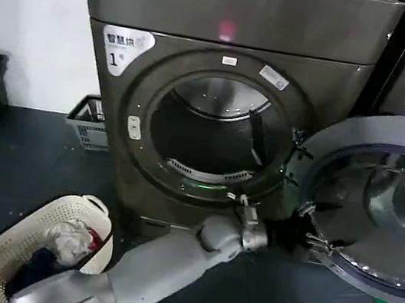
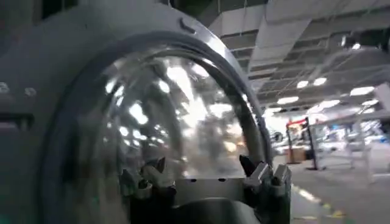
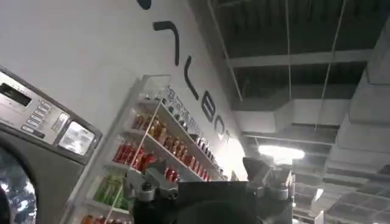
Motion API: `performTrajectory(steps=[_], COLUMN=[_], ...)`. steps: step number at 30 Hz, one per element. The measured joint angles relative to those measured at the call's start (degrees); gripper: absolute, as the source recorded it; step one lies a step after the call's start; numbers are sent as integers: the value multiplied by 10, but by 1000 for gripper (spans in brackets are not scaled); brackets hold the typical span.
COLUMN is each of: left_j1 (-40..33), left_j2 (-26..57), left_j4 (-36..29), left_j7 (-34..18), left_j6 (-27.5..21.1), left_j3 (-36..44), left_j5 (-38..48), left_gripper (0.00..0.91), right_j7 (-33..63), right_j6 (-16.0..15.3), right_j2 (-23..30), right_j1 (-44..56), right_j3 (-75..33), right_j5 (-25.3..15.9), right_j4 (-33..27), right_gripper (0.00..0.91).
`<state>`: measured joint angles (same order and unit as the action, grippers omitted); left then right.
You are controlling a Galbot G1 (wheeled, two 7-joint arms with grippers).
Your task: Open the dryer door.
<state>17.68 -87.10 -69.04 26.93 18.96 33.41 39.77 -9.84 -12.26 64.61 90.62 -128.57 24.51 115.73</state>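
Head view: the dryer door [image 1: 381,197] is swung wide open at the right of the frame, its grey inner face turned to us. The round drum hole [image 1: 213,134] sits in the middle, dark inside. The left gripper [image 1: 312,230] is at the door's lower left rim, reaching in from the lower left; its fingers look spread and hold nothing. A laundry basket [image 1: 88,210] sits at lower left, well apart from the door.

Left wrist view: the door's glass [image 2: 177,115] sits just ahead of the open fingers [image 2: 259,173].

Right wrist view: the right gripper [image 3: 207,182] points up at a wall and shelves of bottles [image 3: 152,146], open and empty.
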Motion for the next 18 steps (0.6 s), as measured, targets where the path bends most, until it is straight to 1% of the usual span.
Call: performTrajectory(steps=[3,5,8,10,14,18], left_j1=[11,17,25,29,39,51], left_j2=[20,36,67,92,150,210], left_j4=[-24,-40,-64,-85,-132,-181], left_j7=[-7,-17,-18,-18,-20,-22], left_j6=[31,41,45,42,40,37], left_j3=[1,1,-1,-3,-10,-23], left_j5=[-8,-9,-19,0,22,16], left_gripper=[907,907,907,907,907,907], right_j7=[0,0,2,2,3,7], right_j6=[0,0,-3,-3,-2,8], right_j2=[-2,-2,-2,-3,-10,-13], right_j1=[-1,-3,-6,-8,-11,-16], right_j3=[-1,2,6,8,6,1], right_j5=[0,-1,-3,-14,-18,-41], right_j4=[0,1,2,1,1,1], right_gripper=[907,907,907,907,907,907])
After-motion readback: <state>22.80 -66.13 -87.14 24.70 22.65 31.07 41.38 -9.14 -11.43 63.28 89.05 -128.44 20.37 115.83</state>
